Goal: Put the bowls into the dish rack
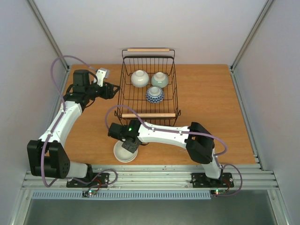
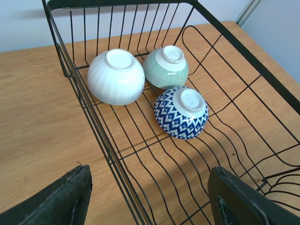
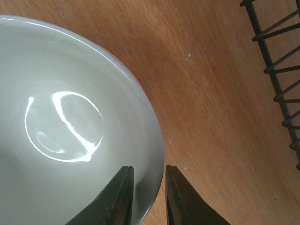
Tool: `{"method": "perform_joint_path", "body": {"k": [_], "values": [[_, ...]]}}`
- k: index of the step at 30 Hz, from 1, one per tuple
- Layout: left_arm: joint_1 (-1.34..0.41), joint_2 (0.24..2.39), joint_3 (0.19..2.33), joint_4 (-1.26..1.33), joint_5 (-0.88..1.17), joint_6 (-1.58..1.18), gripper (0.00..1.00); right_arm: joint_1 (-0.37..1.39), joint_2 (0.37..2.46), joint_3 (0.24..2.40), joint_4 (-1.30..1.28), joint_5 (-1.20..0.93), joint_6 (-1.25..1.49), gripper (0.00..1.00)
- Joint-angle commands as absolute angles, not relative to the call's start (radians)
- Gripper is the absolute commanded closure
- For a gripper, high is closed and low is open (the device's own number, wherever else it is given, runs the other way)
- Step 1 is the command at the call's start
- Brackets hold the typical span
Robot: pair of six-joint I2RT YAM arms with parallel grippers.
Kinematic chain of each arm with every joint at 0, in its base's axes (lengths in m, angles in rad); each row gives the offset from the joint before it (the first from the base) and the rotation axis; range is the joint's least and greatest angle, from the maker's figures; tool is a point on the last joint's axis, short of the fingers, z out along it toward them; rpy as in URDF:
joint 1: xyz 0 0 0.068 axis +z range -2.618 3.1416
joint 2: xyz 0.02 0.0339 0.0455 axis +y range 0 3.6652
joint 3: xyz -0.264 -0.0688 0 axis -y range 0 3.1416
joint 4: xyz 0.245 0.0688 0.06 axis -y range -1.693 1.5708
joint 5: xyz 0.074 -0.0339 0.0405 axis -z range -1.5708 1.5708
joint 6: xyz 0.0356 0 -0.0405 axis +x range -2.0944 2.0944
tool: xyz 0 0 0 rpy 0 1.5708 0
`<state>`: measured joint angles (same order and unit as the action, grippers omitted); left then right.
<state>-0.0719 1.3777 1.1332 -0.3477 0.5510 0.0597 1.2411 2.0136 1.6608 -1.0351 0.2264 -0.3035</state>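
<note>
Right wrist view puts the right end effector (image 3: pixel 149 168) astride the rim of a pale bowl (image 3: pixel 70 131). One finger (image 3: pixel 119 199) is inside the glazed wall and the other is outside, over the tabletop (image 3: pixel 211 93), with only a thin gap between them for the rim. Whether the pads actually press the ceramic I cannot tell. From the top view, this bowl sits near the front edge of the tabletop. It is a little short of the near wooden handle (image 1: pixel 148 115) of the dish rack (image 1: pixel 176 86) and apart from it.

The step in hand looks like the pick. To do it well, the pinch should seat well down the wall rather than on the lip. The glaze looks slick, and a one-sided rim hold may let the bowl swing. It is best to close fully before lifting, rise straight up, and clear the near handle before moving over the wires. The near half of the rack has the free room.

The pale bowl stands upright, mouth up. Being round it has no long axis, and its axis of symmetry is vertical. The ribbed white bowl (image 2: pixel 116 77) and the green bowl lie in the far half of the rack, and the blue-and-white bowl around its middle. All three are mouth down with foot rings up, so turning this one over would match them. The rack's long axis runs away from the arm bases, with a handle across each end.

The left end effector (image 1: pixel 112 90) hangs beside the rack's left wall, its fingers wide apart and holding nothing.
</note>
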Motion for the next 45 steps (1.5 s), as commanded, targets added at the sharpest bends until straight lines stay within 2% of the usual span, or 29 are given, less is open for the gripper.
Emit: {"method": "perform_joint_path", "body": {"k": [1,7,20,34,45], "values": [[-0.065,1.358,1.129,-0.307,0.561,0.057,0.32,1.249,2.024,1.681,-1.026,0.223,-0.293,0.80],[-0.065,1.358,1.128,-0.306,0.563,0.057,0.32,1.249,2.017,1.678,-1.032,0.225,-0.290,0.98],[-0.064,1.347,1.135,-0.313,0.561,0.054,0.32,1.249,1.873,1.670,-1.039,0.308,-0.305,0.99],[-0.063,1.339,1.143,-0.322,0.552,0.048,0.32,1.223,1.671,1.819,-1.084,0.540,-0.424,0.99],[-0.063,1.333,1.161,-0.350,0.724,0.064,0.32,0.980,1.672,2.011,-1.004,0.636,-0.542,0.99]]}}
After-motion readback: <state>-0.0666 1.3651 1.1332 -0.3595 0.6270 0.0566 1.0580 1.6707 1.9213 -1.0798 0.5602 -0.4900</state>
